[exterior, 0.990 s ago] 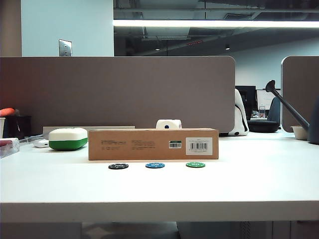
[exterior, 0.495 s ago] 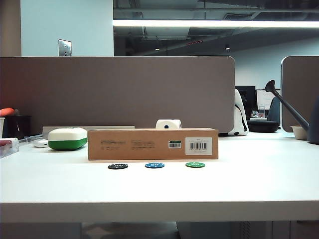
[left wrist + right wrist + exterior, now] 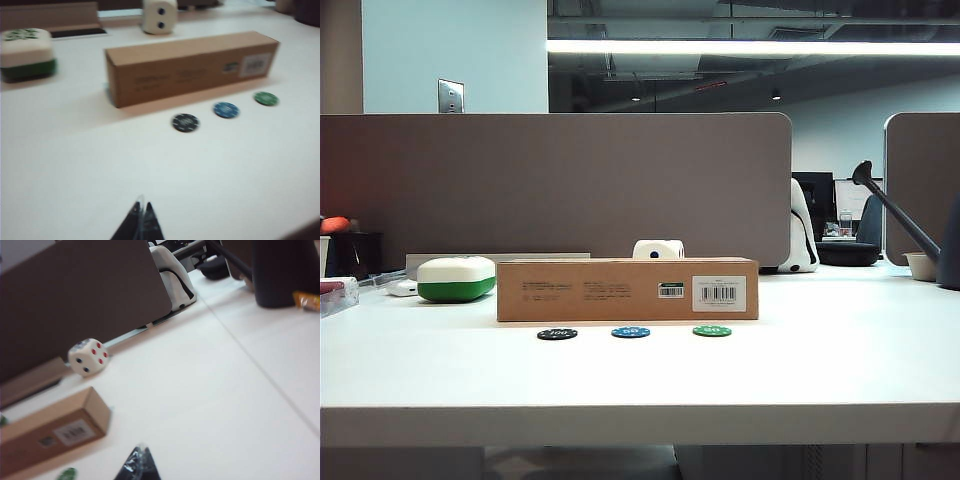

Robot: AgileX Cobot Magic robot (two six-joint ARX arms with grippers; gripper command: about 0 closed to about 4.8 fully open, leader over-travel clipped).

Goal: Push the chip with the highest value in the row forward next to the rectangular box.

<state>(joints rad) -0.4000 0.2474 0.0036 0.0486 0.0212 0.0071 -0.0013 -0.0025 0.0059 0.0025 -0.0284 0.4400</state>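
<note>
Nothing on the tabletop (image 3: 840,370) has moved since the earlier frames.
The chip (image 3: 557,334) lies just in front of the box (image 3: 627,289), apart from it, at the left end of the row (image 3: 632,332). Left gripper (image 3: 141,209) hovers well short of the chip, jaws together. Right gripper (image 3: 140,452) hangs near the box's label end, jaws together. A die (image 3: 658,249) sits behind the box; a white-green case (image 3: 457,278) lies beside its left end.

Left gripper (image 3: 141,216): two slim black fingers tapering to sharp points, tips pressed together, a thin clear film glinting along their edges. Right gripper (image 3: 139,460): same black pointed fingers, glossy wrinkled wrap over the tips.
</note>
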